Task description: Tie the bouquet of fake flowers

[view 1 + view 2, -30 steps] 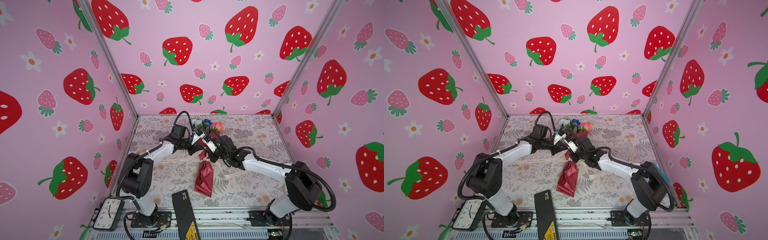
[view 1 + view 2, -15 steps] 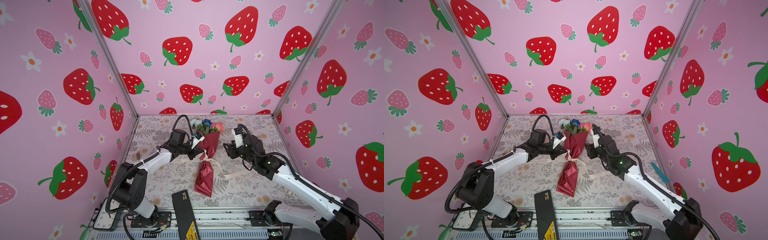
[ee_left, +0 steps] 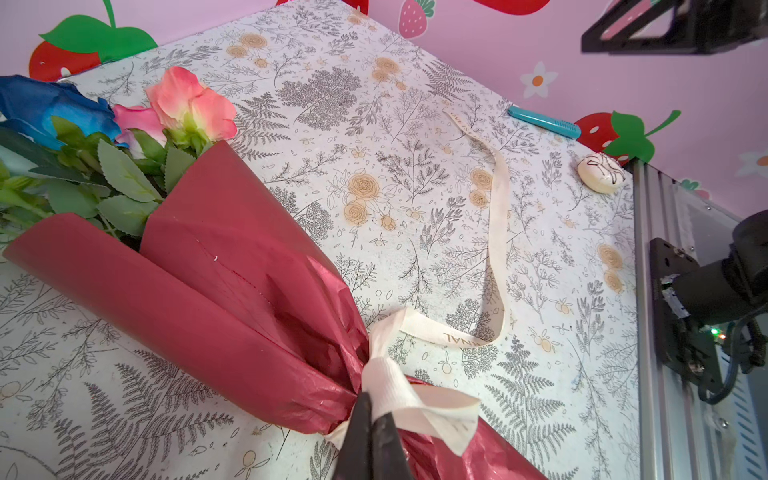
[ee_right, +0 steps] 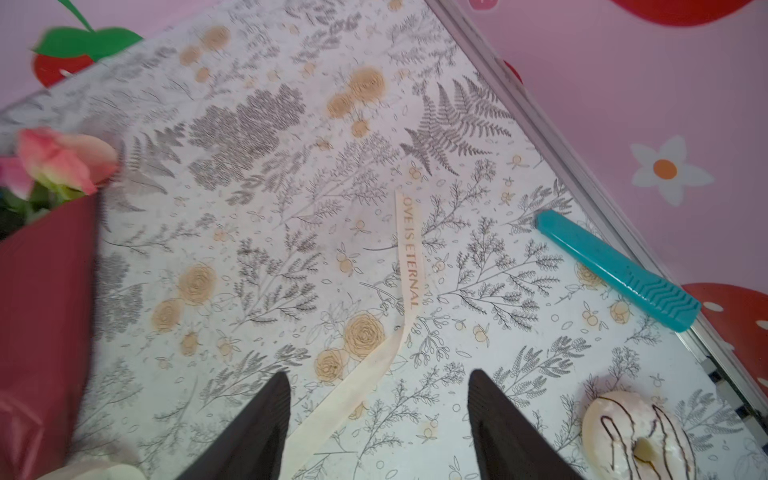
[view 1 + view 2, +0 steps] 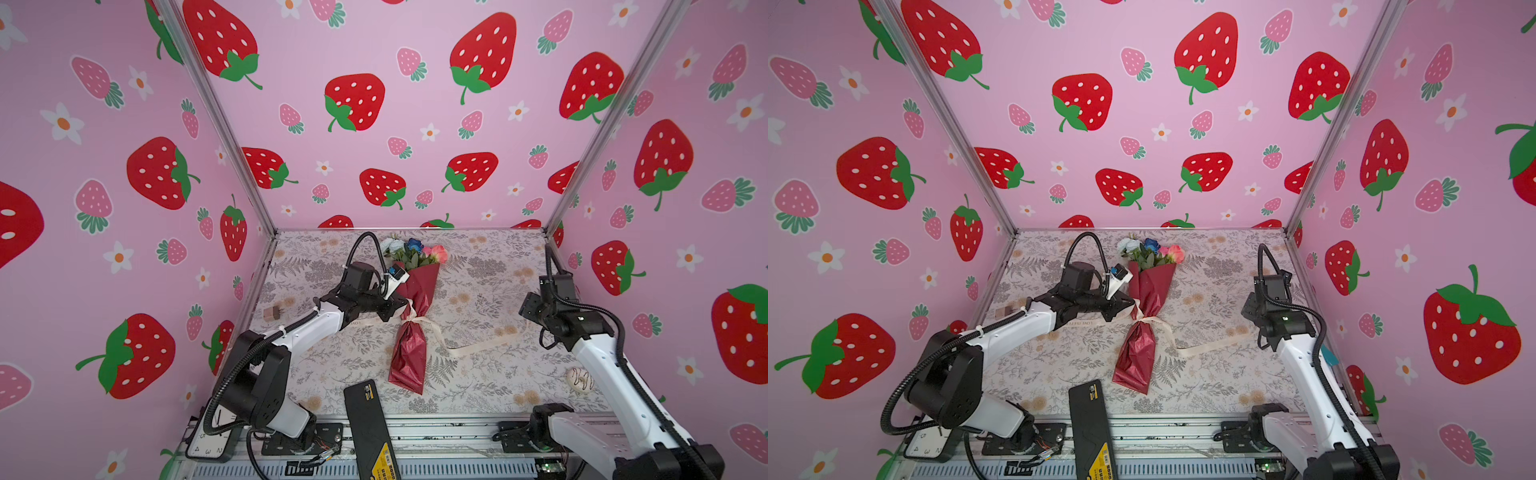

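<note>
The bouquet of fake flowers (image 5: 411,332) (image 5: 1144,328) lies along the middle of the table in dark red paper, with blue, white and pink blooms at the far end. A cream lettered ribbon (image 5: 457,349) (image 3: 498,232) is knotted round its narrow waist. One ribbon tail trails right across the table. My left gripper (image 5: 399,309) (image 5: 1127,309) (image 3: 372,409) is shut on the ribbon at the knot. My right gripper (image 5: 525,309) (image 5: 1248,309) (image 4: 380,374) hangs open near the right wall, above the ribbon tail (image 4: 409,257), holding nothing.
A teal-handled tool (image 4: 615,270) (image 3: 542,121) lies along the right table edge. A white iced doughnut (image 4: 636,436) (image 5: 581,379) sits at the front right. A black device (image 5: 370,424) leans at the front edge. A small brown block (image 5: 272,312) rests by the left wall.
My right gripper has opened, let go at the bouquet's waist and drawn back to the right wall. The left gripper stays shut at the knot.
</note>
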Controlling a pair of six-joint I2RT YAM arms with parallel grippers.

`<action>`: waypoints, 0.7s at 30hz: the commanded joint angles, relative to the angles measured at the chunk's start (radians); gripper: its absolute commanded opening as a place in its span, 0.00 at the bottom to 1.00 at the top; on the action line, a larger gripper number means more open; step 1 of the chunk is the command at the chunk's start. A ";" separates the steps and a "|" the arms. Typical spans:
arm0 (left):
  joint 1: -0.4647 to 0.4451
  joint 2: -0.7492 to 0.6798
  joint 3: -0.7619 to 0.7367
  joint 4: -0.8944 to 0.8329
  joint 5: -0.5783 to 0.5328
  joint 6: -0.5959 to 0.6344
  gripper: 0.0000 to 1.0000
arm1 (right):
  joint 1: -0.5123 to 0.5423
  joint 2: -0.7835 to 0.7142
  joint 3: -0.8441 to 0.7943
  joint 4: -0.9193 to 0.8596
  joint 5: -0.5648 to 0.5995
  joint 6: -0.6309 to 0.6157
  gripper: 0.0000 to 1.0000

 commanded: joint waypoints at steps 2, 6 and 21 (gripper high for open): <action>-0.011 -0.014 0.000 0.042 -0.001 -0.002 0.00 | -0.084 0.117 -0.084 0.061 -0.090 -0.071 0.65; -0.029 -0.014 -0.001 0.048 -0.016 0.005 0.00 | -0.138 0.194 -0.146 0.152 -0.122 -0.088 0.64; -0.119 0.031 0.098 -0.012 -0.074 0.037 0.00 | -0.195 0.311 -0.199 0.338 -0.198 -0.105 0.58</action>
